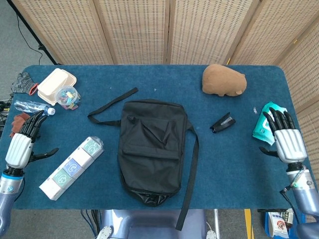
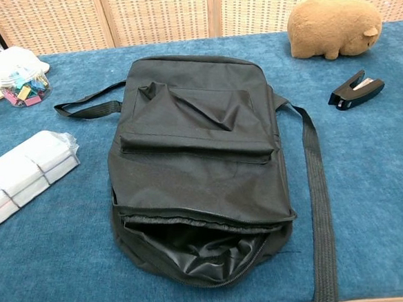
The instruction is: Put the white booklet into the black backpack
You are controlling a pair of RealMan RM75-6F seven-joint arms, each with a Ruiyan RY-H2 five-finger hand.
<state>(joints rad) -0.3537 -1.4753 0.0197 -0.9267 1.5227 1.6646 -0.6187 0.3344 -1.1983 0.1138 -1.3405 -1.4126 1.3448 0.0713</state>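
The black backpack (image 1: 152, 144) lies flat in the middle of the blue table, its zipped mouth (image 2: 194, 245) gaping towards the near edge. No white booklet shows in either view, and the dark lining inside the mouth hides whatever it holds. My left hand (image 1: 22, 144) hovers at the table's left edge, fingers spread, holding nothing. My right hand (image 1: 285, 137) is at the right edge, fingers spread and empty, next to a teal wipes packet (image 1: 266, 119). Neither hand appears in the chest view.
A wrapped pack of tissue packets (image 1: 72, 167) lies left of the backpack. Further back on the left are a clip box (image 1: 57, 84) and a water bottle (image 1: 32, 107). A brown plush (image 1: 224, 80) and a black stapler (image 1: 223, 122) sit on the right. One backpack strap (image 2: 319, 205) trails down the right side.
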